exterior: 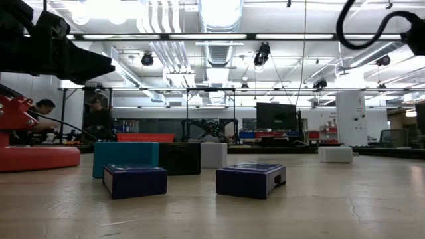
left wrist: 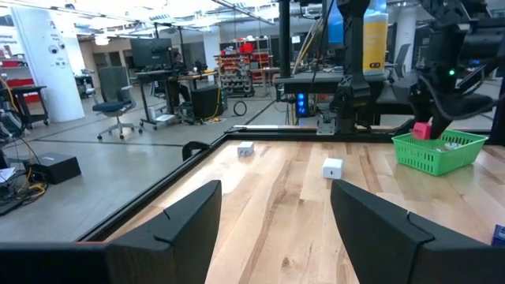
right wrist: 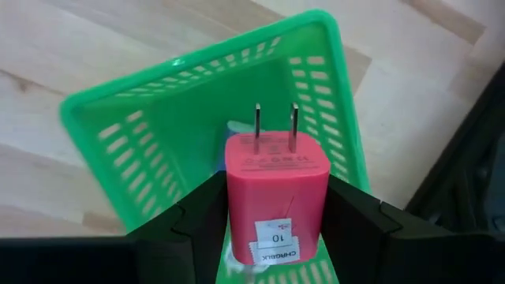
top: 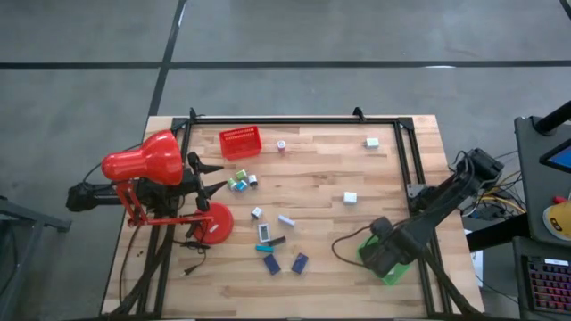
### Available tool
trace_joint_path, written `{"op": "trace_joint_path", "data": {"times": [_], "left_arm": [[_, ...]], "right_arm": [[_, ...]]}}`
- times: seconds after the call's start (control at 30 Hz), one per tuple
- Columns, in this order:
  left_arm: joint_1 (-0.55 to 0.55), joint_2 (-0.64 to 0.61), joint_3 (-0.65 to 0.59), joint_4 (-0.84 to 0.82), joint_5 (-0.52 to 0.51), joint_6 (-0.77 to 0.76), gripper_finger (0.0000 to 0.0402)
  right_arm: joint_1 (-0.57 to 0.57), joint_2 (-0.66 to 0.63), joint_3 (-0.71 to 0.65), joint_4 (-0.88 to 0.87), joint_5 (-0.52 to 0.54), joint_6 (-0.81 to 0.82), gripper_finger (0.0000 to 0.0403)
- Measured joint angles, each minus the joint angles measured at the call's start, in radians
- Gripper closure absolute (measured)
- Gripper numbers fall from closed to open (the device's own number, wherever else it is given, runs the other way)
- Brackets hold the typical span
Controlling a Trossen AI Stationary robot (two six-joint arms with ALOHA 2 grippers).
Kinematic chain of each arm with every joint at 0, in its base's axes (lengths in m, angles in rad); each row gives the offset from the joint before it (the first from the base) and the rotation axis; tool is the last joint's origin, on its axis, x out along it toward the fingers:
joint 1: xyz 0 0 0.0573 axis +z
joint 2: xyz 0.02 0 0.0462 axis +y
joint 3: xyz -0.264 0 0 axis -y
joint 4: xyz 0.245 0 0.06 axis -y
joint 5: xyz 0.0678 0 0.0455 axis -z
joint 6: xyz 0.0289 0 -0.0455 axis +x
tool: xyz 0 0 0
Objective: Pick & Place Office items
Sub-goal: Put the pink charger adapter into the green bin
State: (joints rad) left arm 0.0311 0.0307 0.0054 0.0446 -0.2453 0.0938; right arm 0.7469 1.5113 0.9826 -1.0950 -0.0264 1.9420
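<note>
Got a pink charger plug (right wrist: 276, 201) pinched upright between my right jaws, prongs up, right over the green tray (right wrist: 158, 126). Two navy blocks (top: 285, 264), a teal one and white bits (top: 351, 197) sit scattered mid-surface.

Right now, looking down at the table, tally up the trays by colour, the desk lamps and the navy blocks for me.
Red tray: 1
Green tray: 1
Red desk lamp: 1
Navy blocks: 2
Total: 5
</note>
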Motion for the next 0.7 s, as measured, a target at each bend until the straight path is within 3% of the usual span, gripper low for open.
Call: {"op": "trace_joint_path", "data": {"times": [0.7], "left_arm": [[0.0,0.0,0.0,0.0,0.0,0.0,0.0156]], "right_arm": [[-0.001,0.055,-0.043,0.072,0.061,-0.094,0.0225]]}}
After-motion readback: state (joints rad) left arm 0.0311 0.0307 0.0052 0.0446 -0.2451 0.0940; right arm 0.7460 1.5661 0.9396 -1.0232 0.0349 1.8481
